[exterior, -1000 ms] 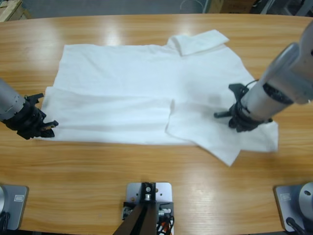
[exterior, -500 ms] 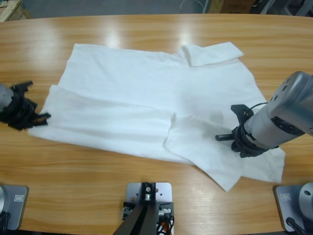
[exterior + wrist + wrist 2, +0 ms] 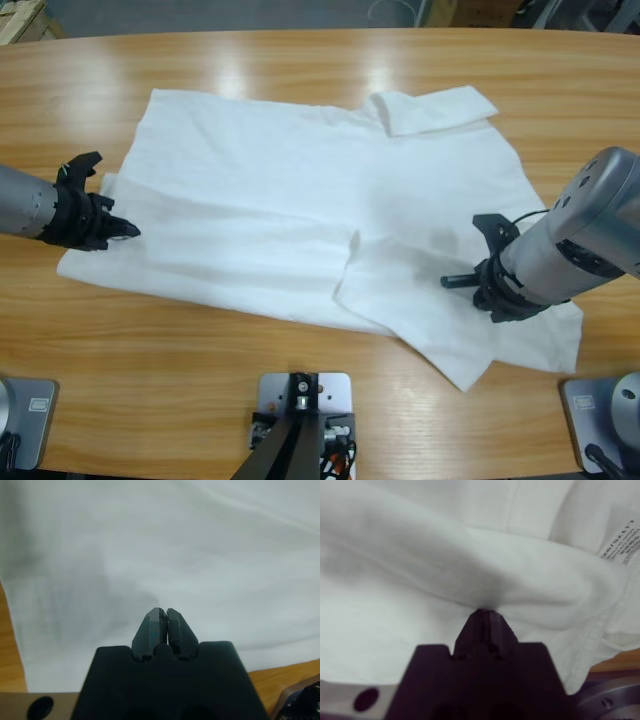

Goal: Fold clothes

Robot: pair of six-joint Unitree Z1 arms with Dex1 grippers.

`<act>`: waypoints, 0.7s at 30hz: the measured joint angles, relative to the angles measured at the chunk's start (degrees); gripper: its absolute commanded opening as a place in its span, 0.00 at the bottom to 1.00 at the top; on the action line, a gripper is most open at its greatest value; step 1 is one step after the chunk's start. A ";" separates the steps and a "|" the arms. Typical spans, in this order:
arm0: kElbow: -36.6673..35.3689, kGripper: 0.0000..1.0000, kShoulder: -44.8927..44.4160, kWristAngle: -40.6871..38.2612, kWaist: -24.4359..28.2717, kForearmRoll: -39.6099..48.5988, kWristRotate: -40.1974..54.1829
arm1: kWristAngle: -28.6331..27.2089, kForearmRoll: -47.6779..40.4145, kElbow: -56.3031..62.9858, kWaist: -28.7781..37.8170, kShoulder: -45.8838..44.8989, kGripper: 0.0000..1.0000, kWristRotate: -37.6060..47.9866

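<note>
The clothes are one white shirt (image 3: 300, 190) spread across the wooden table (image 3: 300, 60), with its lower edge folded over onto itself. My left gripper (image 3: 122, 229) hovers at the shirt's left edge. In the left wrist view the left gripper (image 3: 164, 611) is shut with nothing seen between its tips, and white cloth (image 3: 200, 540) lies beyond. My right gripper (image 3: 470, 284) sits on the shirt's lower right part. The right wrist view shows the right gripper (image 3: 485, 613) shut on a raised fold of the shirt (image 3: 420, 545), near a tag with dark print (image 3: 622, 540).
A turned-over flap of cloth (image 3: 432, 108) lies at the shirt's far right corner. Bare wood runs along the near edge (image 3: 200, 380) and behind the shirt. Boxes and room clutter (image 3: 20, 18) show past the table's far edge.
The left gripper moved right, farther over the shirt's left edge. The shirt and the right gripper have stayed put over the last half second, after shifting earlier.
</note>
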 measured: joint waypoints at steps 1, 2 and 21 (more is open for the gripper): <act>0.04 0.00 0.46 0.09 -0.32 0.54 -1.21 | 0.00 -0.04 0.04 0.00 -0.03 0.00 0.00; 0.14 0.00 0.91 0.22 -0.96 1.01 -2.51 | 0.00 -0.09 0.07 0.00 -0.06 0.00 0.00; 0.40 0.00 0.30 3.53 -7.62 9.44 -23.33 | 0.06 -0.26 2.17 0.20 -2.18 0.00 0.36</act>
